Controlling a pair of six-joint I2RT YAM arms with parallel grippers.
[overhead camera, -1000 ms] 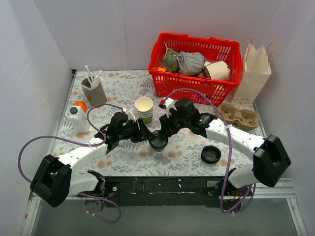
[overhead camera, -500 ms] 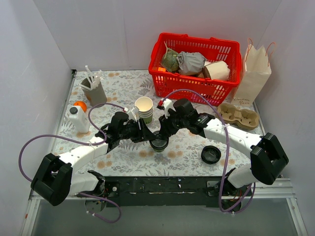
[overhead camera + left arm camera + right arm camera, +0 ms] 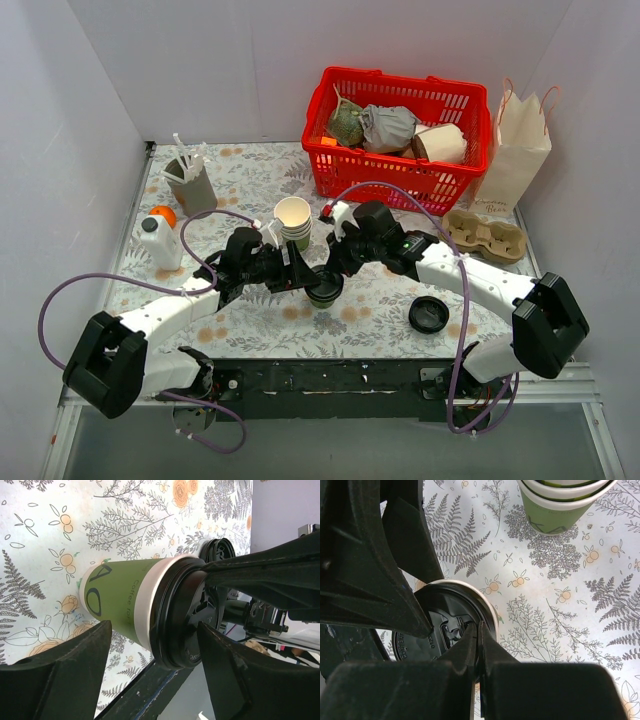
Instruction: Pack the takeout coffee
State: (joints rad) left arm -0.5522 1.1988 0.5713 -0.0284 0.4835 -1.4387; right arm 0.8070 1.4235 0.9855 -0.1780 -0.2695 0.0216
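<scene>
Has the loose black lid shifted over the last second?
No. The loose black lid lies at the same spot, just as far from the cardboard cup carrier as before.

On the cup (image 3: 117,597) we read "Coffee" in dark letters running along its green side. More letters follow, but we cannot make them out. Nearer its base we see large dark marks that look like "A" and "O", though we cannot be sure. The raised lettering on the lid (image 3: 182,622) is too small to read, and so is the script on the bag (image 3: 522,150).
</scene>
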